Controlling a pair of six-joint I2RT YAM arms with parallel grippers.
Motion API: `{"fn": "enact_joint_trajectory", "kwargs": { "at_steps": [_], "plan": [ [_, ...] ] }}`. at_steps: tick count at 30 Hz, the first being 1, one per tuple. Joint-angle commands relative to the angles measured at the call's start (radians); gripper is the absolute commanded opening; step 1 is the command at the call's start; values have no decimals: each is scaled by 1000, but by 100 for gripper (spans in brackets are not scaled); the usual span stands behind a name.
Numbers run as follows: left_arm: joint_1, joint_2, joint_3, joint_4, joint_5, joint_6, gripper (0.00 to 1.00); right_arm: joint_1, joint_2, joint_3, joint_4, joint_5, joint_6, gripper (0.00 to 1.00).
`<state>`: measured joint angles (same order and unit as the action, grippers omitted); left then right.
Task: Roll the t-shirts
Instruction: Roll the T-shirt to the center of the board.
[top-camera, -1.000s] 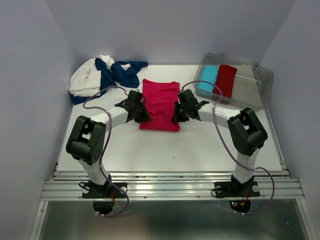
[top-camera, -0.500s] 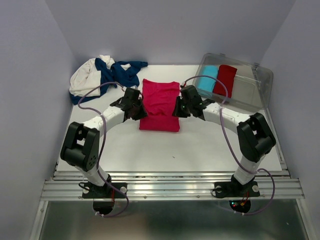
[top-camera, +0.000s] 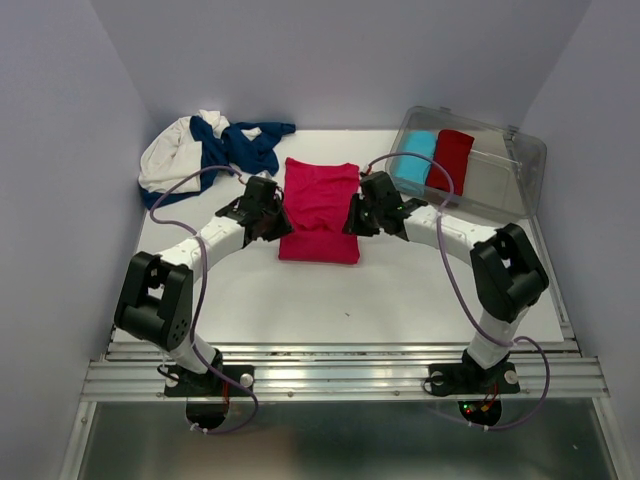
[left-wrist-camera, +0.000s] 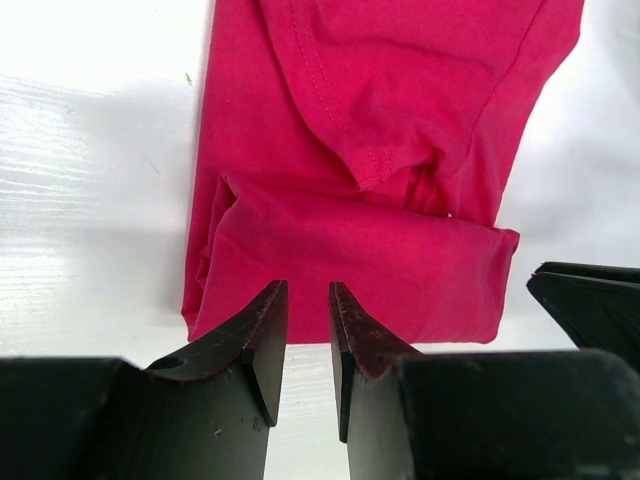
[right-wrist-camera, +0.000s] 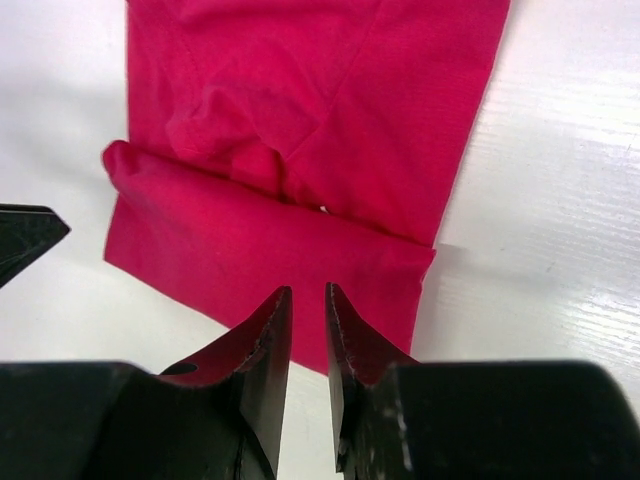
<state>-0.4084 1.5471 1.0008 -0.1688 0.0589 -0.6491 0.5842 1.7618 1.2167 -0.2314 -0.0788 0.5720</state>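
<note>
At the middle of the white surface (top-camera: 300, 300) lies the pink-red t-shirt (top-camera: 320, 208), folded to a long strip, its near end turned over into a thick band. The left arm's fingers (left-wrist-camera: 250, 340) hang at the band's left side and the right arm's fingers (right-wrist-camera: 255, 350) at its right. Each pair is drawn almost together, with only a thin slit and no cloth in it. White and navy t-shirts (top-camera: 215, 150) are heaped far left. A clear bin (top-camera: 520, 160) far right holds a light blue roll (top-camera: 413, 160) and a dark red roll (top-camera: 452, 160).
</note>
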Motion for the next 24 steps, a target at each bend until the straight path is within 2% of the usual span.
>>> {"fn": "enact_joint_trajectory", "kwargs": {
  "at_steps": [1,11,20,24],
  "plan": [
    [-1,16,7,14,-24,-4,34,9,51,41,12,-4,-11,26],
    [0,152,13,40,-45,12,34,9,139,29,23,-12,-17,26],
    [-1,136,-77,58,-31,6,34,9,139,-43,52,-27,-15,26],
    [-71,117,-113,46,-1,28,35,9,104,-62,35,10,-35,26]
  ]
}}
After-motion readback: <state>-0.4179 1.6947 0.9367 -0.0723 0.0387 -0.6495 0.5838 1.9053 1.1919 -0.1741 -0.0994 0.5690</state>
